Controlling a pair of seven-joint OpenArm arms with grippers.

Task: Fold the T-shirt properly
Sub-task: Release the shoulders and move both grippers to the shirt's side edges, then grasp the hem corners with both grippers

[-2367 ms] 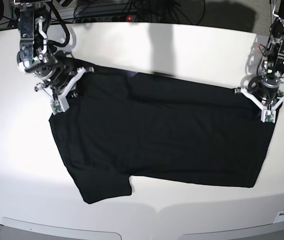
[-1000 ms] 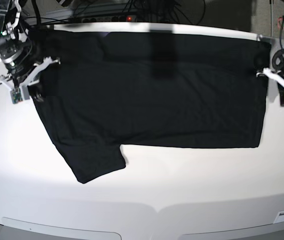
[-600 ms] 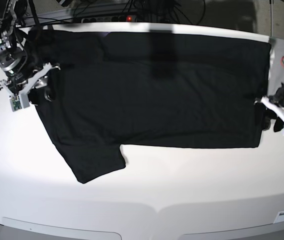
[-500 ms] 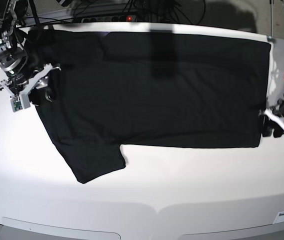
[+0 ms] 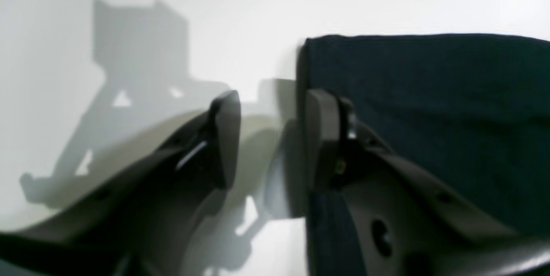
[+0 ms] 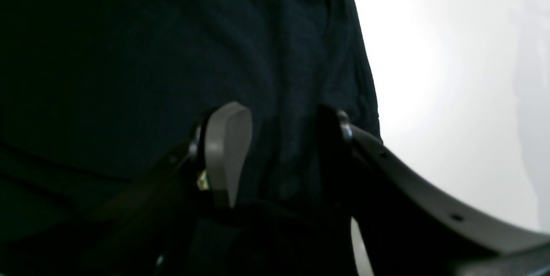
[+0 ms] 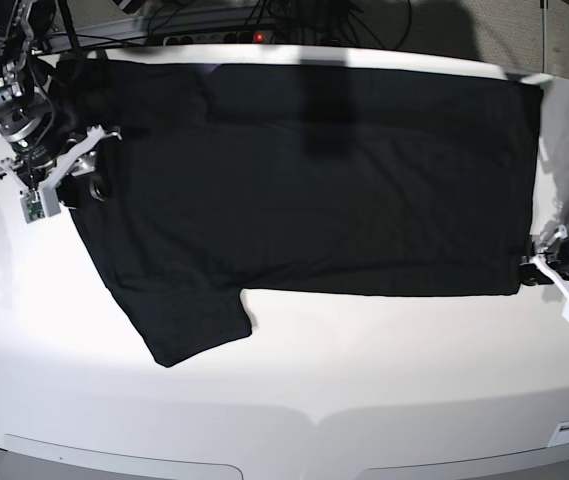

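Currently the T-shirt (image 7: 314,180) lies spread flat across the far half of the white worktop (image 7: 284,390), one sleeve reaching toward the near left and its straight hem edge at the right. At that near right corner the left end effector (image 5: 270,138) stands open, one finger (image 5: 324,138) over the cloth's edge and the other over bare worktop, holding nothing. Over at the far left, the right end effector (image 6: 279,155) is also parted wide above the dark fabric by the shirt's side edge, gripping nothing.
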